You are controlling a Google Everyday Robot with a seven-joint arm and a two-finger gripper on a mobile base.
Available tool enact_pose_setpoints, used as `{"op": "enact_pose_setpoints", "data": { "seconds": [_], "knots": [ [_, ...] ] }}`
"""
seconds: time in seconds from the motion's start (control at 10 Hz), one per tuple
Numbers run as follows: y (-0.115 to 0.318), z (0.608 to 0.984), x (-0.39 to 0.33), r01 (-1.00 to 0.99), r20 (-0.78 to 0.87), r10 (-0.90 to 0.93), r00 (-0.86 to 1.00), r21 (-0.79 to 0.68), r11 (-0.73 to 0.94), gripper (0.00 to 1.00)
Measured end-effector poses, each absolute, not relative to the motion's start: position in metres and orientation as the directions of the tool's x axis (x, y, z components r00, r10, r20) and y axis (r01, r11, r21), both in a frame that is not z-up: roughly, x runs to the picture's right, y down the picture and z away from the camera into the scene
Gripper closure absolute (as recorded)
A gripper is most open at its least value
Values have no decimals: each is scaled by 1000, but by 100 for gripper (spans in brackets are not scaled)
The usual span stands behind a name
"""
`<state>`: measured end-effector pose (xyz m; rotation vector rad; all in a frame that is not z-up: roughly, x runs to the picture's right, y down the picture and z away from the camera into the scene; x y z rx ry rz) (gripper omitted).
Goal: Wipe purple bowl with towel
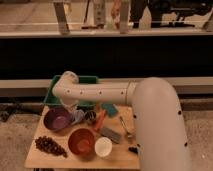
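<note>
The purple bowl [57,119] stands at the left of the small wooden table [35,159]. A pale blue-grey towel [78,117] lies bunched against the bowl's right rim. My white arm [97,93] reaches in from the right across the back of the table and bends down at its left end. The gripper [75,108] hangs under that bend, just above the towel and the bowl's right edge, mostly hidden by the arm.
A green tray [88,80] stands behind the arm. An orange-brown bowl [81,141], a white cup [103,147] and dark grapes [49,146] sit in front. A teal sponge [110,109], an orange item [100,119], a grey bar [111,134] and a spoon [125,129] lie to the right.
</note>
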<state>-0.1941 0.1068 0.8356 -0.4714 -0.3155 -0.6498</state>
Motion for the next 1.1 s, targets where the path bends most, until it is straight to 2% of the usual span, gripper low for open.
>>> {"op": "enact_pose_setpoints", "data": {
  "seconds": [0.2, 0.3, 0.7, 0.8, 0.9, 1.0, 1.1],
  "knots": [
    [112, 835, -189, 635, 424, -491, 761, -331, 698, 98],
    [114, 835, -188, 632, 428, -484, 763, -336, 699, 94],
    [121, 837, -186, 631, 440, -473, 764, -354, 690, 53],
    [122, 837, -184, 631, 438, -473, 764, -358, 688, 47],
    [124, 836, -182, 628, 436, -471, 767, -363, 688, 43],
    [124, 836, -179, 625, 432, -468, 771, -367, 690, 45],
    [125, 836, -176, 619, 428, -465, 775, -372, 691, 55]
  ]
}}
